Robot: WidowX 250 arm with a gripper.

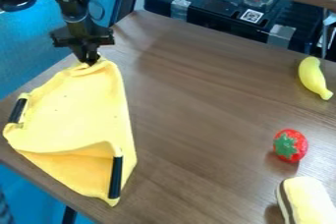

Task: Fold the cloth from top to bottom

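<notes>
The gripper (pixel 89 61) hangs over the table's upper left part, its fingertips shut on the top corner of the yellow cloth (pixel 75 112), which is bunched and slightly raised there. From that point the cloth spreads down the left side of the table. A fold crosses its lower part, with another layer showing beneath toward the bottom. One black strip lies at the cloth's left edge and another stands out near its lower right corner.
On the wooden table (pixel 190 120), a yellow banana (pixel 314 77) lies at the upper right, a red strawberry (pixel 290 145) below it, and a cream-and-brown block (pixel 306 201) at the lower right. Black equipment (pixel 230 9) stands beyond the far edge.
</notes>
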